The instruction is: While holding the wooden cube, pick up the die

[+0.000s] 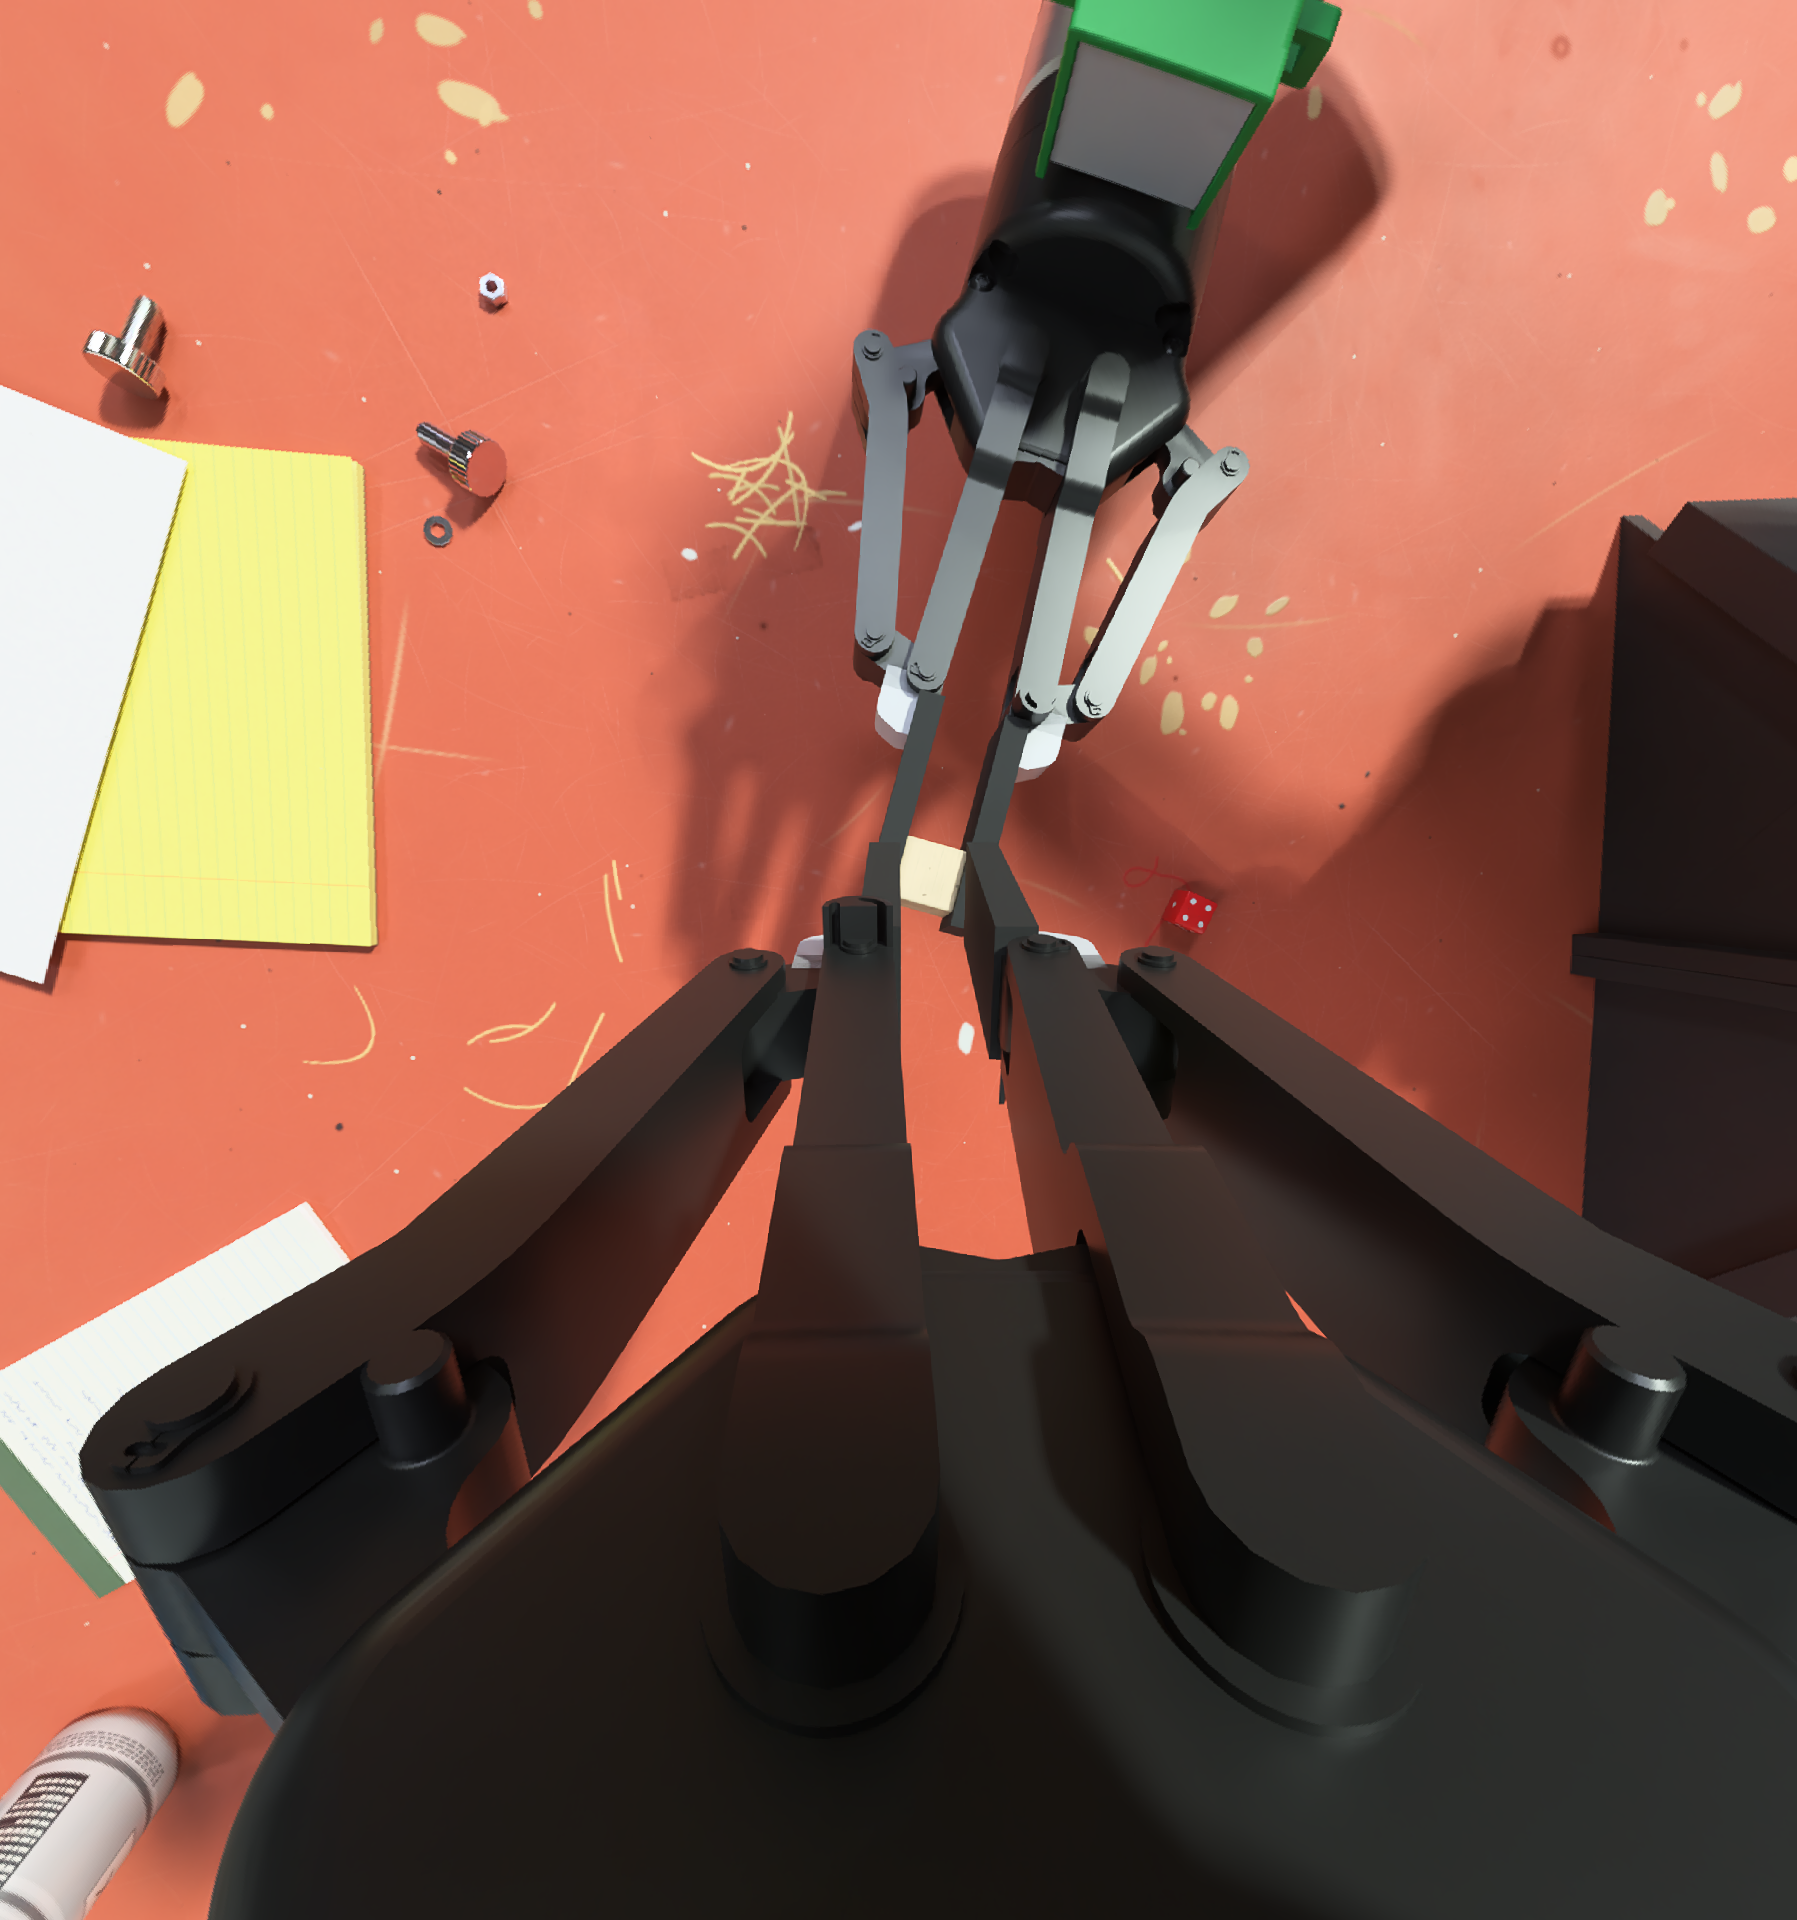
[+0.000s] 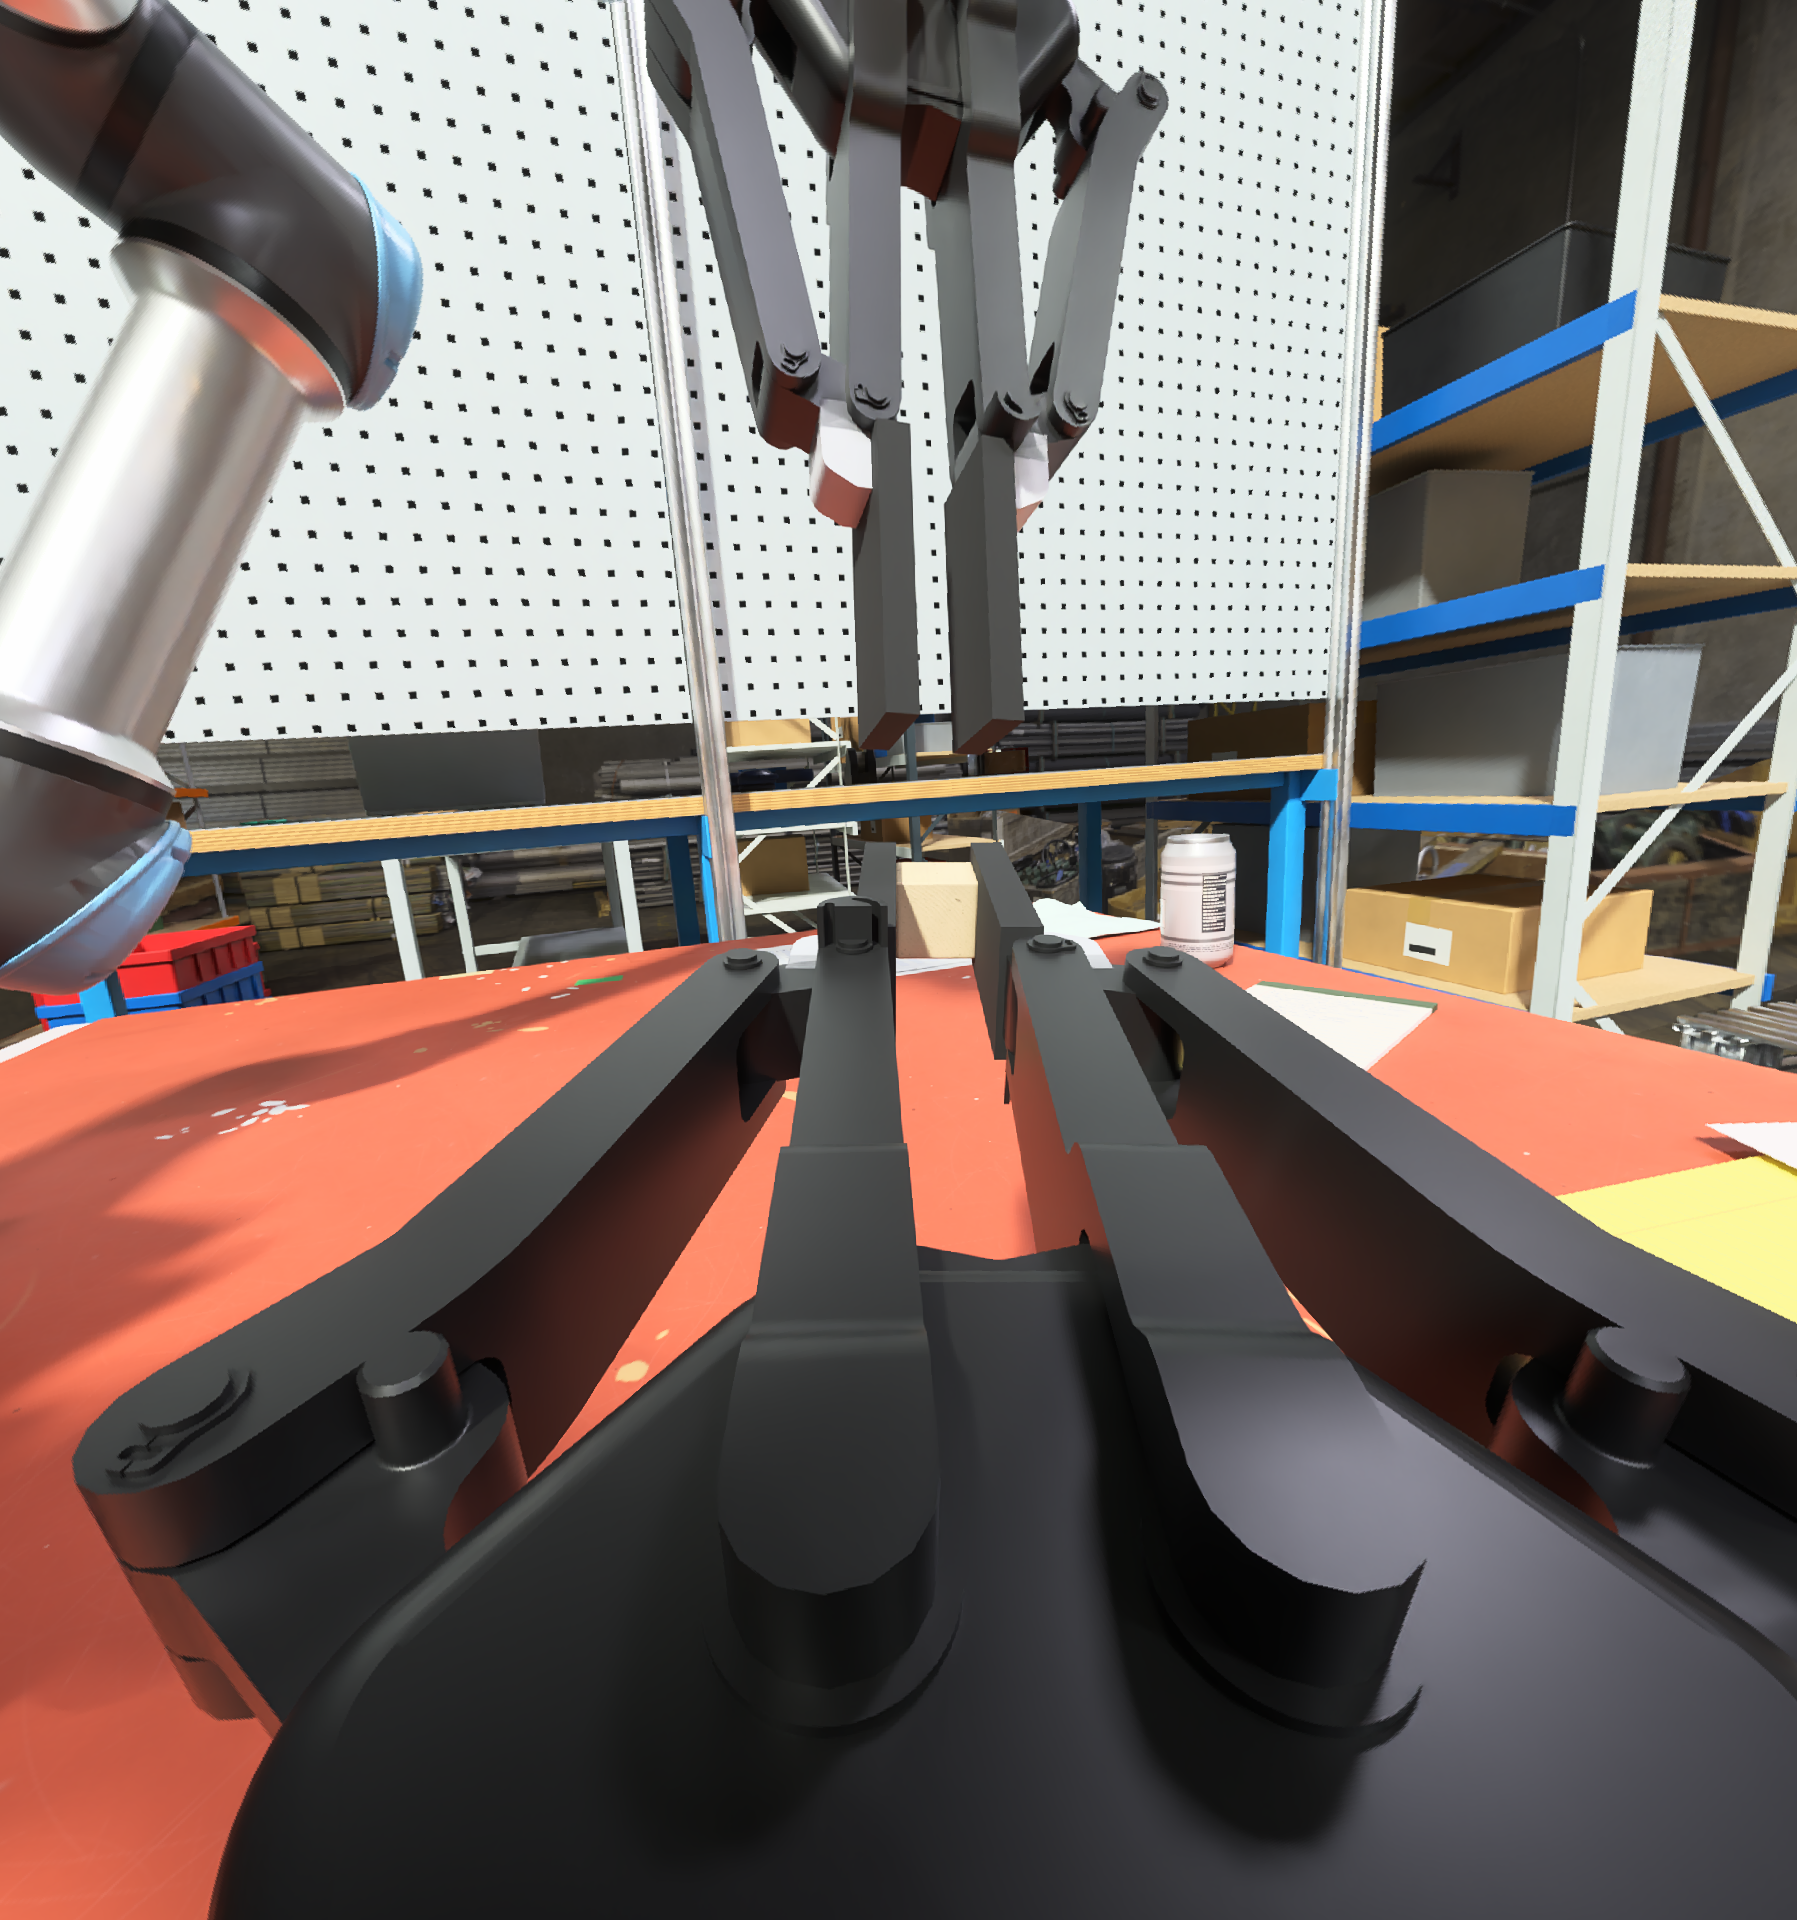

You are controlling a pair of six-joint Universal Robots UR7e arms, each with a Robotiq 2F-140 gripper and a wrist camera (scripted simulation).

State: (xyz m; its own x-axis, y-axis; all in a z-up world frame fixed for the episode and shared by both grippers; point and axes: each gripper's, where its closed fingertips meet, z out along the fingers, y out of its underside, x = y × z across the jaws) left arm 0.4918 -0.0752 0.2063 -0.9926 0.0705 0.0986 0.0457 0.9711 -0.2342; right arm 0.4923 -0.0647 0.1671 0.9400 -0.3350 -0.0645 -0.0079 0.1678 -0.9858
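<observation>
A small wooden cube [image 1: 932, 876] is clamped between the fingertips of my right gripper [image 1: 933, 831], which reaches in from the top of the left wrist view, just above the red-orange table [image 1: 561, 831]. In the right wrist view the cube [image 2: 938, 909] sits between that gripper's [image 2: 930, 862] dark fingers. A red die [image 1: 1188, 911] with white pips lies on the table just right of the cube. My left gripper [image 2: 935, 727] hangs straight above the cube, its jaws a narrow gap apart with nothing between them.
A yellow pad [image 1: 239, 696] under white paper [image 1: 32, 665] lies left, with two metal knob bolts [image 1: 130, 343] [image 1: 468, 457] and a nut [image 1: 492, 289] behind. A black box [image 1: 1725, 883] stands right of the die. A can [image 2: 1197, 896] and a lined notepad [image 1: 146, 1340] are nearby.
</observation>
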